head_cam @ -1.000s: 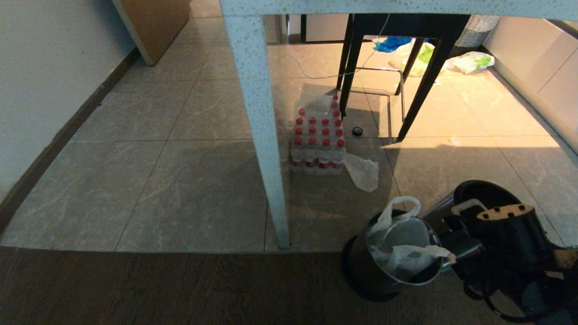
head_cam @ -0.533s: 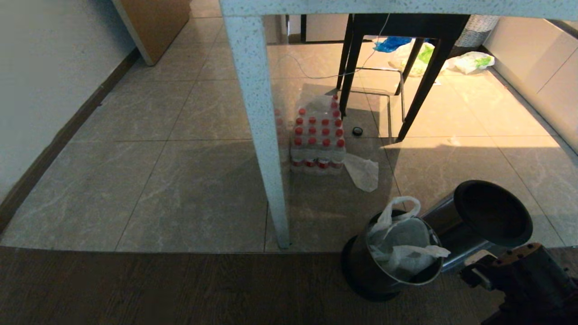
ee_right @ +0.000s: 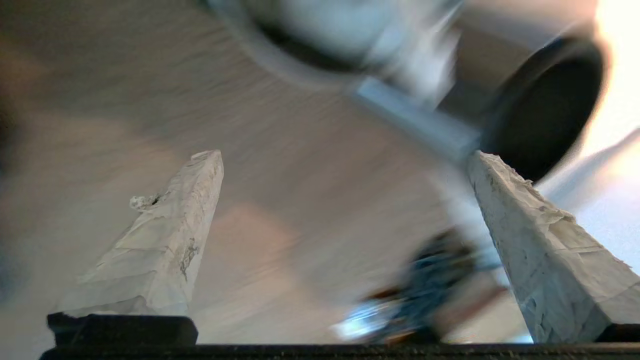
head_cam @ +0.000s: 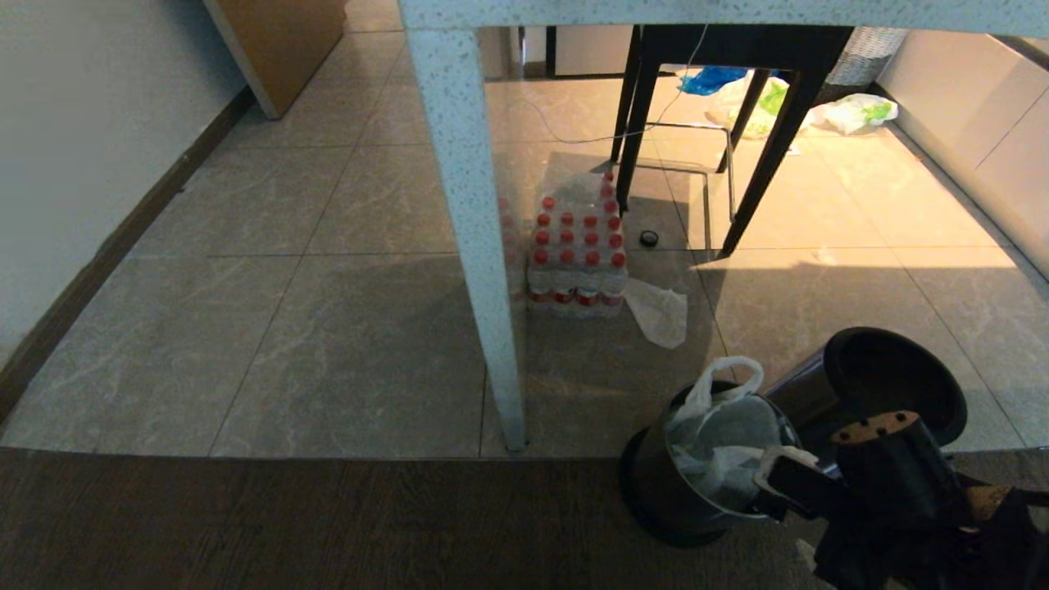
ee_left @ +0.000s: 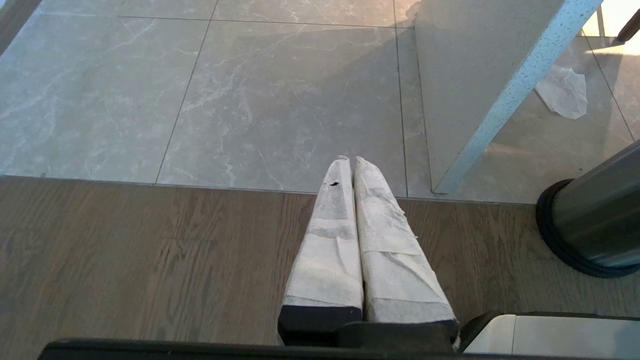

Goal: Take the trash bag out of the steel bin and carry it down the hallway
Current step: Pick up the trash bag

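Steel is what the job starts from: the steel bin (head_cam: 697, 479) stands upright on the dark wood floor (head_cam: 328, 524), just past the seam with the beige tiles and near the speckled table leg (head_cam: 479, 246). Inside it sits the trash bag (head_cam: 721, 442), thin white plastic with one loop handle (head_cam: 725, 378) standing up over the far rim and the other draped across the opening toward the robot's right side. A second dark bin (head_cam: 885, 385) lies tipped just behind.

At the bin's right rim hovers the right tool (head_cam: 791, 479), its wrapped fingers (ee_right: 170, 240) spread wide with nothing between them (the wrist view is smeared, so exact alignment is hard to judge). The left tool (ee_left: 352, 210) is parked low over the wood floor, fingers pressed together and empty.

My reading is that the grasp on the bag has not yet been made. To do it well, the tool should straddle the draped handle near the rim, pinching only plastic and not the steel edge, then close fully before lifting. Lifting straight up seems wise, since a sideways pull could tip the light bin or snag the thin film.
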